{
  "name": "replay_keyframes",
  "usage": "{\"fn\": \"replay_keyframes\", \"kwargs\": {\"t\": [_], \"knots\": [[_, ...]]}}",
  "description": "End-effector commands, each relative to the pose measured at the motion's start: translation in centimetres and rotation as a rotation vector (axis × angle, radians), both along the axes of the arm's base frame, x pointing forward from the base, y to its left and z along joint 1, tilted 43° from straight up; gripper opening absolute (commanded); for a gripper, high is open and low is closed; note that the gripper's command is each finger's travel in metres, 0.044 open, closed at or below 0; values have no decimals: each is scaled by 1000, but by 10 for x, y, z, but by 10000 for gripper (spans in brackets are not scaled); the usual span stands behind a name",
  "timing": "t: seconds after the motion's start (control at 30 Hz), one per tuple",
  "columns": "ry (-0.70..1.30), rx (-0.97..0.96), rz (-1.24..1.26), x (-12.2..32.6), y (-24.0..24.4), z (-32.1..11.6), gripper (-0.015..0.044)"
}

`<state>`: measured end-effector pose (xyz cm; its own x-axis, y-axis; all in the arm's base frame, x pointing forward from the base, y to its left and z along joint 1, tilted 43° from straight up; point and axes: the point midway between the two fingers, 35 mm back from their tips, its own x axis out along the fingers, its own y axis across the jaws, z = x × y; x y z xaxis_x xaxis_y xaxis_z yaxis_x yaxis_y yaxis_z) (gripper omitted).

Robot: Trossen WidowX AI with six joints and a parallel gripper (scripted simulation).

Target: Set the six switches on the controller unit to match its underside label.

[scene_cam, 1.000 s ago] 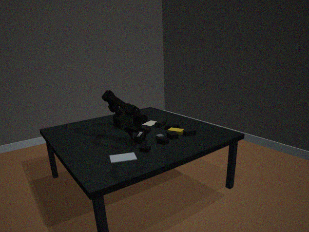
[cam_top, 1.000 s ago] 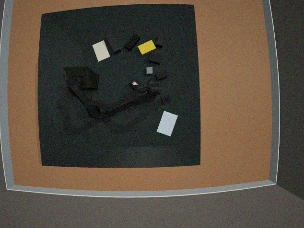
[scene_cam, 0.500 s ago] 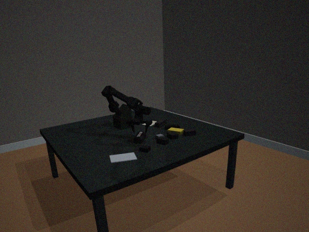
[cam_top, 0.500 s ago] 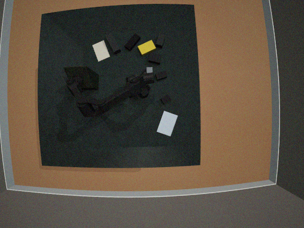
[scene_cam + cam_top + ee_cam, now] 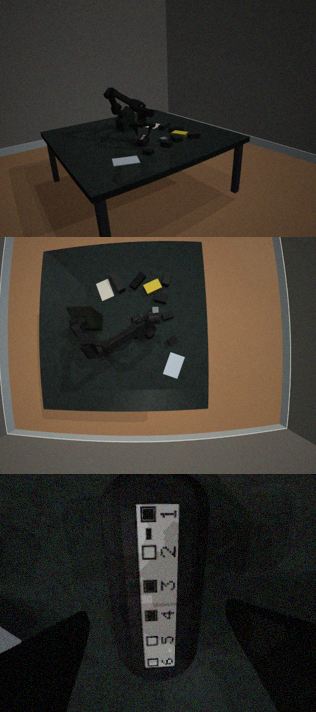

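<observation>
Lying with its underside up on the tabletop, the dark controller unit has long sides and rounded ends. Its pale label runs lengthwise: squares 1, 3 and 4 are filled; 2, 5 and 6 are empty. A small dark bar sits between squares 1 and 2. The rockers are out of sight.

The pincer is released, its fingers spread on either side of the unit, with a gap along each long edge in the wrist view. From the top, the arm hides the unit. In the exterior view, a small dark block sits near the unit, nearer the white sheet.
</observation>
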<state>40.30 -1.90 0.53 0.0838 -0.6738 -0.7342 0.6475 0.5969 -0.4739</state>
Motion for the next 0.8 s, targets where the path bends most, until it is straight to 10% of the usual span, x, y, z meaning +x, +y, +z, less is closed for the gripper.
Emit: {"fn": "replay_keyframes", "kwargs": {"t": [0.0, 0.4, 0.77], "knots": [[99, 29, 129, -2, 0, 2, 309], [579, 72, 1024, -9, 3, 21, 0], [740, -16, 1464, -12, 5, 32, 0]]}}
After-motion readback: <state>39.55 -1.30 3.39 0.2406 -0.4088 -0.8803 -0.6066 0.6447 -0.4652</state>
